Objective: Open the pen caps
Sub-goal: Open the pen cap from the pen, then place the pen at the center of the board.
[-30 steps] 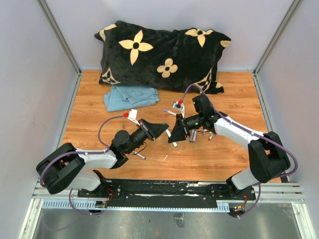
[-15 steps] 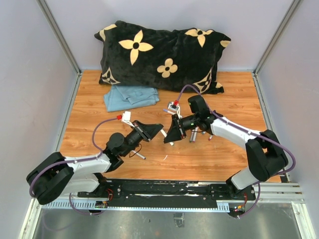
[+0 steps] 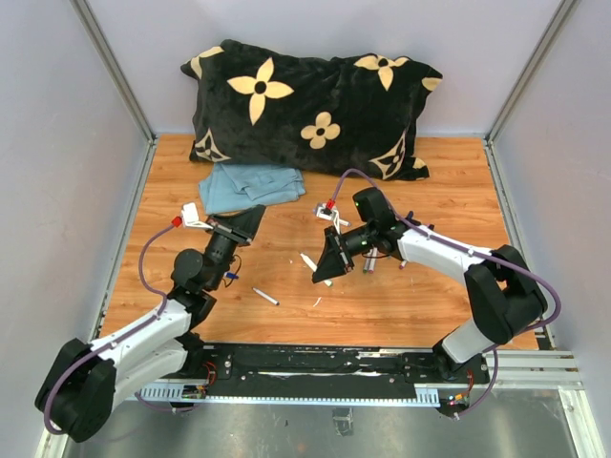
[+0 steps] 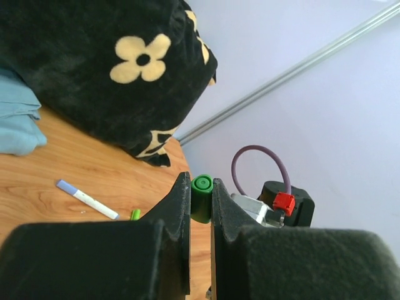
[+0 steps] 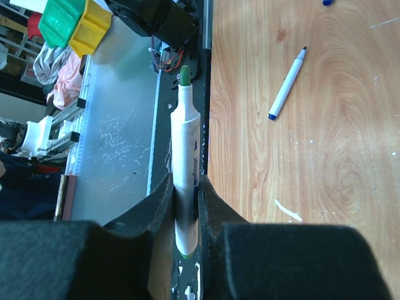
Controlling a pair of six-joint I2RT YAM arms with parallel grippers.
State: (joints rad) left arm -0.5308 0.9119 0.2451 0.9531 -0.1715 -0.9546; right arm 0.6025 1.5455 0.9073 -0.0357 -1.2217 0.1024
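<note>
Left fingers (image 4: 178,209) are pinching a green cap (image 4: 201,190), half hidden between them; right fingers (image 5: 159,203) are clamping a white pen (image 5: 185,144), green tip showing.

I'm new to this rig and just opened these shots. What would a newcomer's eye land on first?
The big black pillow with cream flowers at the table's far edge, a folded blue cloth in front of it. Then the two grippers: the left gripper pinches a green cap, the right gripper clamps a white pen whose green tip sticks out.
</note>
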